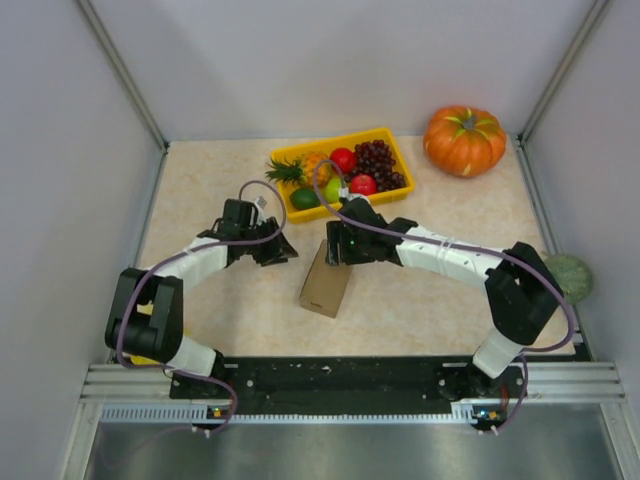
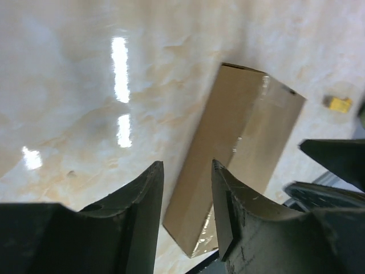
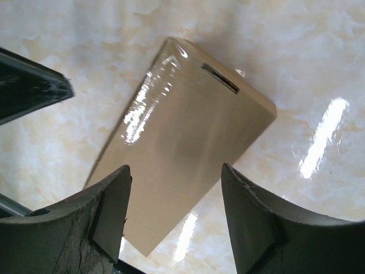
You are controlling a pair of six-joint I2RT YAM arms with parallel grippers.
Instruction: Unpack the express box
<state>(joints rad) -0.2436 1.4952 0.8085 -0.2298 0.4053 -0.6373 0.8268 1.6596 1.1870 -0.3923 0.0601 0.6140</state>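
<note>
Centre of the top view: the express box (image 1: 326,283) lies flat on the counter (image 1: 430,310). The right gripper (image 1: 338,250) hangs over its upper end, jaws spread wide, gripping nothing. The left gripper (image 1: 272,250) sits just left of it, jaws narrowly apart, empty.

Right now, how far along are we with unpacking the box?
Done: nothing yet. The box lies closed on the table, with glossy tape along it and nothing taken out. In hand: the right arm is poised over it and the left arm is beside it, both with jaws open and empty. Left: grip the box, open its flaps and take out whatever is inside.
</note>
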